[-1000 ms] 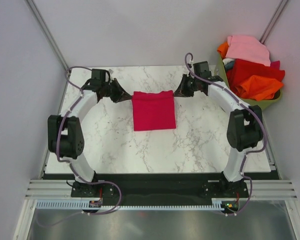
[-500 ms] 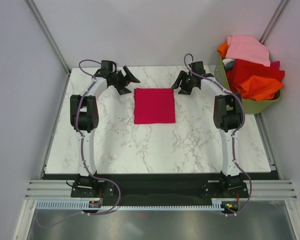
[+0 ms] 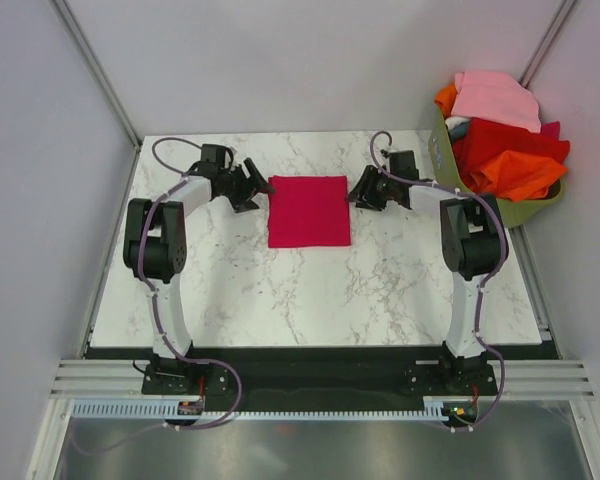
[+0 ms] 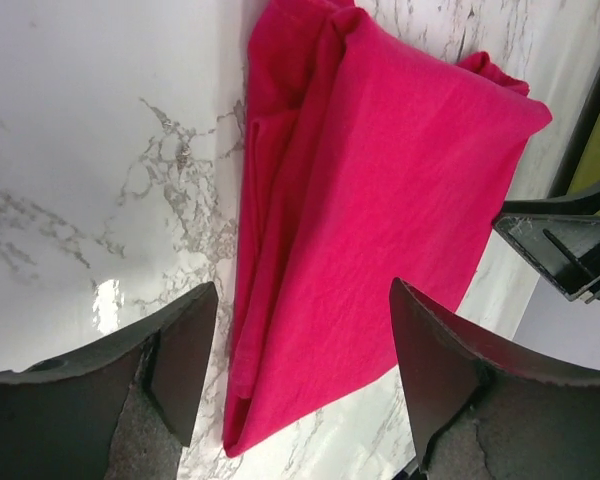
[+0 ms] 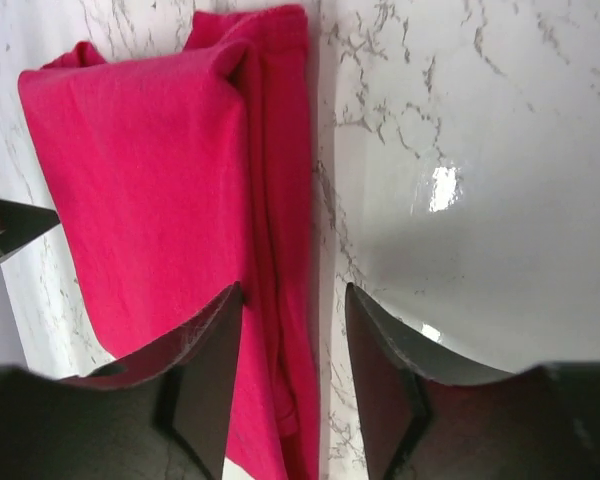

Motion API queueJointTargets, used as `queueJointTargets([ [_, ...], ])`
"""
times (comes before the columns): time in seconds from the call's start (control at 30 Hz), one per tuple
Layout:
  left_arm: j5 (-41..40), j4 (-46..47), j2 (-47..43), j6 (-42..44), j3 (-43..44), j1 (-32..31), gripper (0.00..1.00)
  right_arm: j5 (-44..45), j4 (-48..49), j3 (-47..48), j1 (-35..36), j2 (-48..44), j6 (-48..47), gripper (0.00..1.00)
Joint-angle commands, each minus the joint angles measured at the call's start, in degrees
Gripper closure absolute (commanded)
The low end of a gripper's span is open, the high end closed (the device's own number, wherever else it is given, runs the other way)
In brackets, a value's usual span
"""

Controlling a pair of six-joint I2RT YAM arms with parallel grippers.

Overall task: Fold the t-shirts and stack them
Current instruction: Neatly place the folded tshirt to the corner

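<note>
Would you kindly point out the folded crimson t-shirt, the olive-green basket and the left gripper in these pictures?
folded crimson t-shirt (image 3: 309, 210): top external view, centre of its top face.
olive-green basket (image 3: 525, 212): top external view, its near rim.
left gripper (image 4: 300, 290): left wrist view, midway between its open fingertips.

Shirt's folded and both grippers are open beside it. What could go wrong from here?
The crimson t-shirt shows loose stacked layers along its sides in both wrist views; the left gripper or right gripper, both open close by, might snag one layer and undo the fold. The olive-green basket holds shirts heaped above its rim, so pulling one may spill others.
</note>
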Motion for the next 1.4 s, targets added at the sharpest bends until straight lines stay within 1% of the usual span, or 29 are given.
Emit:
queueJointTargets([
  [0.0,0.07,6.63,-1.91,2.71,-2.13,-0.99,0.24,-3.22,8.18,-4.13,0.07,-3.54,0.50,0.50],
  [0.13,0.51,6.72,-0.06,2.62,-2.83,-1.52,0.35,-2.96,10.73,-9.50,0.07,-6.86,0.32,0.56],
  [0.2,-0.01,6.80,0.47,2.62,-3.18,-1.78,0.40,-2.26,11.70,-12.30,0.16,-8.28,0.06,0.56],
  [0.33,-1.42,6.72,1.00,2.36,-3.45,-1.96,0.46,-1.81,12.66,-16.01,0.15,-12.05,-0.29,0.58],
  [0.5,-6.25,4.79,0.91,2.45,-3.45,-2.40,0.48,-1.90,15.57,-21.10,0.15,-16.62,0.41,0.59],
  [0.77,-6.08,3.99,2.58,2.97,-2.13,-3.36,0.53,-1.64,18.11,-26.99,0.16,-24.10,0.59,0.60],
  [0.83,-6.17,3.91,3.11,2.97,-1.78,-3.63,0.57,-1.29,18.20,-28.58,0.16,-26.46,0.50,0.59],
  [0.87,-6.34,3.73,3.37,2.98,-1.69,-3.80,0.63,-1.11,18.12,-29.54,0.16,-27.17,0.24,0.59],
  [0.93,-6.52,3.20,3.98,2.89,-1.34,-3.81,0.69,-1.02,17.59,-30.16,0.16,-28.85,-0.11,0.60],
  [0.97,-6.52,3.03,4.16,2.89,-1.25,-3.81,0.79,-1.02,17.33,-30.60,0.24,-29.29,-0.20,0.60],
  [1.0,-6.61,2.59,4.34,2.89,-1.08,-3.81,0.85,-1.02,17.15,-30.78,0.16,-29.81,-0.21,0.60],
  [1.03,-7.04,2.15,4.16,3.06,-0.81,-3.81,0.90,-1.11,17.06,-31.04,0.16,-30.17,-0.21,0.60],
  [1.07,-8.26,1.19,3.99,3.76,-0.64,-3.72,0.98,-1.28,17.06,-31.48,0.16,-30.34,-0.21,0.60],
  [1.2,-12.31,-2.68,1.88,6.57,-0.02,-2.58,0.98,-1.72,16.71,-32.36,0.24,-31.57,0.06,0.60],
  [1.3,-16.09,-6.10,-1.10,9.21,-0.37,-0.12,0.98,-2.95,16.45,-31.66,0.16,-31.58,0.76,0.62],
  [1.37,-19.78,-7.52,-3.99,10.61,-1.95,2.77,0.98,-3.31,15.04,-30.61,0.51,-31.75,0.67,0.62],
])
